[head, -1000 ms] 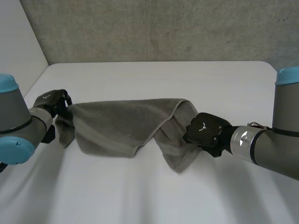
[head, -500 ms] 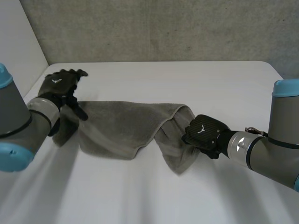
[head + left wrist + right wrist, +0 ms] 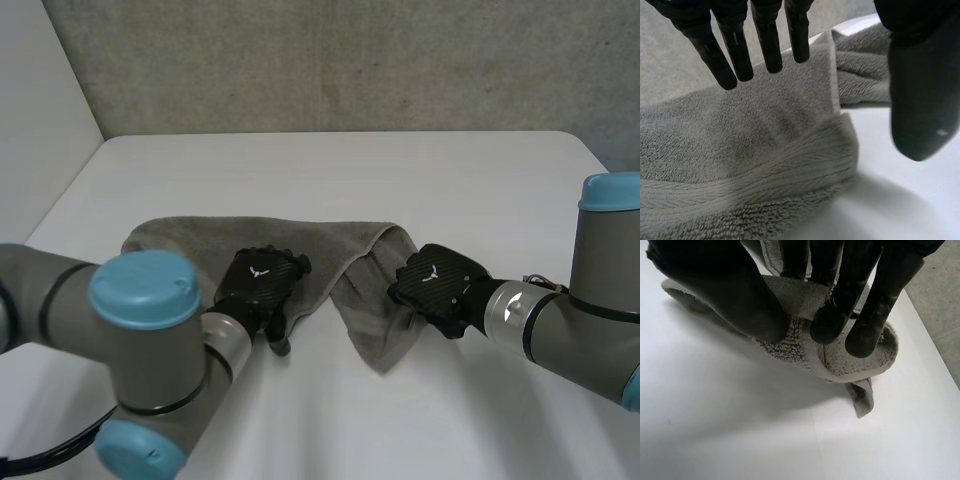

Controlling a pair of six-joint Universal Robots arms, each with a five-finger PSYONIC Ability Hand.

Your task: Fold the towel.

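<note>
The grey towel is lying bunched across the middle of the white table. The left hand is poised over its near edge, fingers straight and spread, gripping nothing. The right hand is pinching the towel's right end between thumb and fingers.

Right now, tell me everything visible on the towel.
The towel is grey terry with a flat woven band near its hem, lying rumpled and partly doubled over on the white table. Its right end is bunched, with a fold pinched by the right hand between thumb and fingers. The left hand is over its near edge around the middle, fingers straight; contact there is unclear.
</note>
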